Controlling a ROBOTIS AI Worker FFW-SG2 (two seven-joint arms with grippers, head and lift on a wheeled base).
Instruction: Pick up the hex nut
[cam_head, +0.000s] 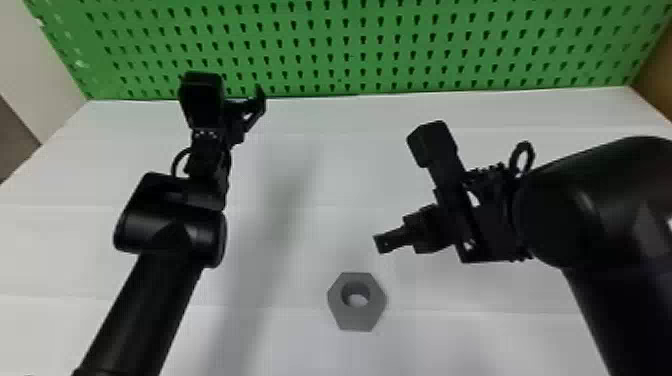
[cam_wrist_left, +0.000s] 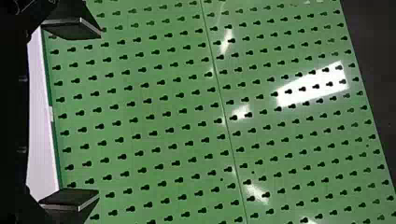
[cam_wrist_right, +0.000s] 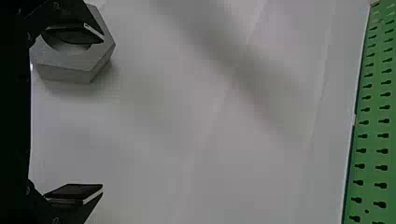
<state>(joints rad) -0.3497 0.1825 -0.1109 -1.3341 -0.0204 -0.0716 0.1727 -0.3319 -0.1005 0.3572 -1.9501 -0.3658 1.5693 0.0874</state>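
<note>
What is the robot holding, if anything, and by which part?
Nothing: both pairs of jaws stand open, and the grey six-sided nut lies on the flat white table.

the bench was white, with faint seams running across it and a soft shadow stretching toward its far edge. the grey hex nut lay flat, hole upward, well apart from the far edge, between the left and right edges.

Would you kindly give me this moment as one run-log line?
hex nut: flat on white table, ungripped | right gripper: open, empty, near nut | left gripper: open, empty, facing green pegboard
</note>
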